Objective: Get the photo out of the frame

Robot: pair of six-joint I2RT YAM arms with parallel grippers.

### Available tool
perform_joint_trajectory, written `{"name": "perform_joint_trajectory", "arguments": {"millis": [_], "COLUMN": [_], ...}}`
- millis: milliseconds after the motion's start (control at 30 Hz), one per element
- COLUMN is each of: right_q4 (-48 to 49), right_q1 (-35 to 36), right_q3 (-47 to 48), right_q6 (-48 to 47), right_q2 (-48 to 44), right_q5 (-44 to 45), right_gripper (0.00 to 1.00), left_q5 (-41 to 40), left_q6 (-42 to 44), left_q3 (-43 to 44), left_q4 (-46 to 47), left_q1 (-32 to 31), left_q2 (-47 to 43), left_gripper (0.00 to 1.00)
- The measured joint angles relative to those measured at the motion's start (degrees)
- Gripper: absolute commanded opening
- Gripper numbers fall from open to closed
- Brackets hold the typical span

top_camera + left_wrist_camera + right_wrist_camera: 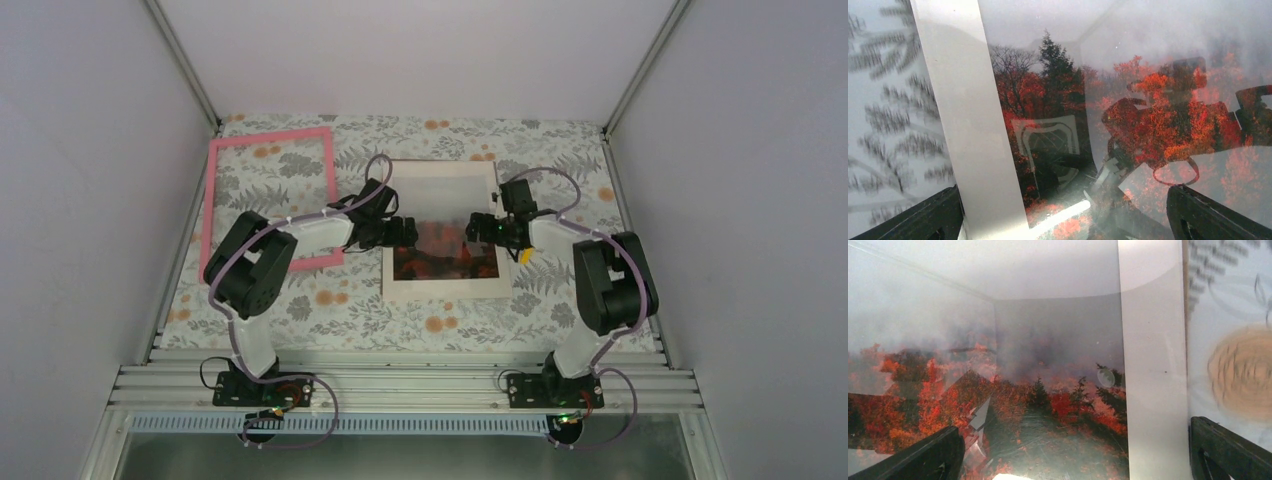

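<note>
The pink frame (270, 136) lies flat and empty on the floral cloth at the back left. The photo (440, 190), red-orange trees under pale mist with a white margin, lies flat in the middle, apart from the frame. Its surface is glossy and mirrors the arms. My left gripper (400, 232) hangs low over the photo's left part, open, its fingers straddling the white margin (968, 150) and the trees (1148, 115). My right gripper (487, 230) hangs low over the photo's right part (1048, 405), open, one finger (1228, 450) beyond the right margin (1153, 390). Neither holds anything.
The floral cloth (440, 325) covers the table inside white walls. Metal rails (400, 385) run along the near edge by the arm bases. A thin brown strip (1185, 305) shows along the photo's right edge. An orange flower print (1243, 370) lies just right of it.
</note>
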Motion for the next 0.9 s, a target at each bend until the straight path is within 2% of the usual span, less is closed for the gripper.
{"name": "perform_joint_trajectory", "arguments": {"millis": [200, 367, 533, 733, 900], "right_q4": [-0.72, -1.68, -3.91, -4.46, -4.24], "right_q1": [-0.70, -0.09, 3.69, 14.14, 21.24], "right_q3": [8.79, 10.01, 6.73, 3.78, 2.14], "right_q6": [-1.90, -3.06, -4.96, -7.72, -10.78], "right_q2": [7.58, 7.87, 2.05, -7.04, -9.84], "right_q5": [1.51, 1.97, 4.81, 7.96, 10.62], "right_gripper": [1.00, 1.00, 0.99, 0.99, 0.99], "left_q5": [-1.95, -2.12, -2.36, -2.10, -0.28], "left_q6": [1.68, 2.97, 3.48, 2.99, 2.01], "left_q3": [8.33, 8.81, 3.23, -6.93, -16.33], "left_q4": [-2.38, -2.71, -3.06, -0.72, 1.77], "left_q1": [2.16, 3.08, 3.56, 6.32, 7.87], "left_q2": [5.90, 5.95, -2.23, -15.63, -21.66], "left_gripper": [1.00, 1.00, 1.00, 1.00, 1.00]}}
